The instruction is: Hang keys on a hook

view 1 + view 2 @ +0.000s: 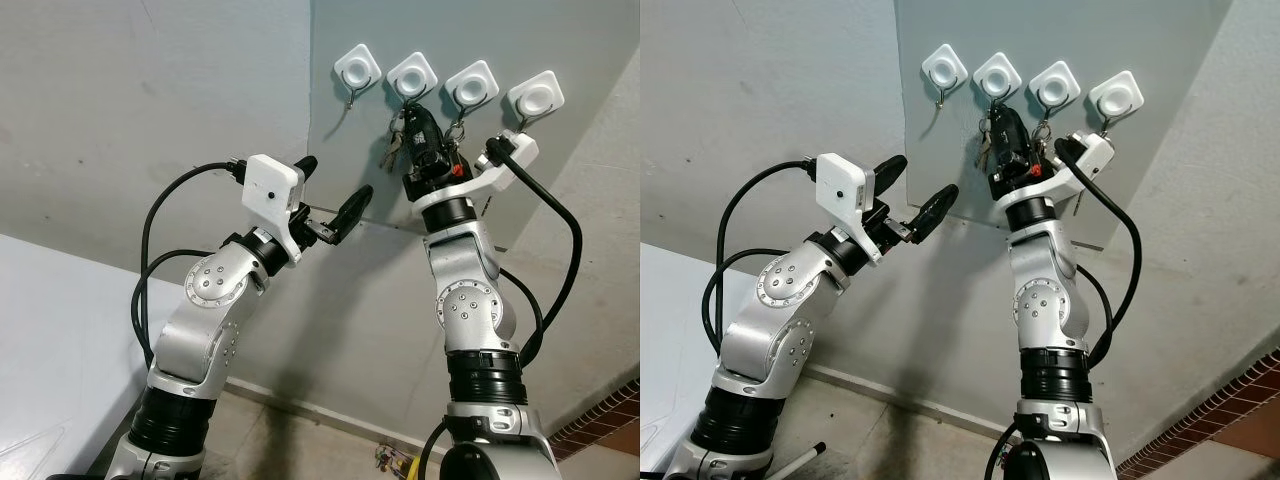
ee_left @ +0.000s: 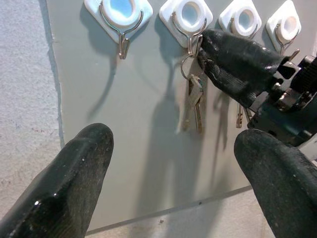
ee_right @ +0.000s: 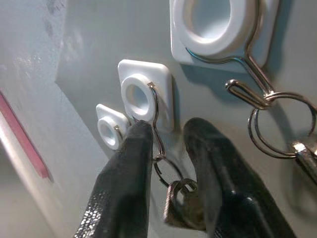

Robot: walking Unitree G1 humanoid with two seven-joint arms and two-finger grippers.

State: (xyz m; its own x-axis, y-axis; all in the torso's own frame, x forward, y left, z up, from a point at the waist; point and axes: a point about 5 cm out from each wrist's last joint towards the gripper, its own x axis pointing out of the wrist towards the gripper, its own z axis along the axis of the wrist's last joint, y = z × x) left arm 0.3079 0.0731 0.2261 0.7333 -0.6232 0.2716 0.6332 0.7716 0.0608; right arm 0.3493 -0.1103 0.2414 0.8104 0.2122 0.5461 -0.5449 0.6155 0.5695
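Observation:
Four white hooks hang in a row on a grey wall panel [image 1: 350, 130]. A bunch of keys [image 2: 193, 104] hangs by its ring [image 3: 166, 171] from the second hook from the left [image 1: 412, 75]. My right gripper [image 3: 168, 131] is raised to that hook, narrowly open, one finger on each side of the hook wire and the ring. The third hook [image 1: 472, 83] carries another key ring [image 3: 282, 129]. My left gripper [image 1: 335, 195] is held open a short way left of and below the keys, with nothing between its fingers. The leftmost hook [image 2: 121, 20] is bare.
The rightmost hook [image 1: 535, 96] is beside my right wrist camera. A white surface [image 1: 50, 330] lies at the lower left. Small objects [image 1: 392, 460] lie on the floor by the wall's base, and brick paving [image 1: 1240, 440] shows at the lower right.

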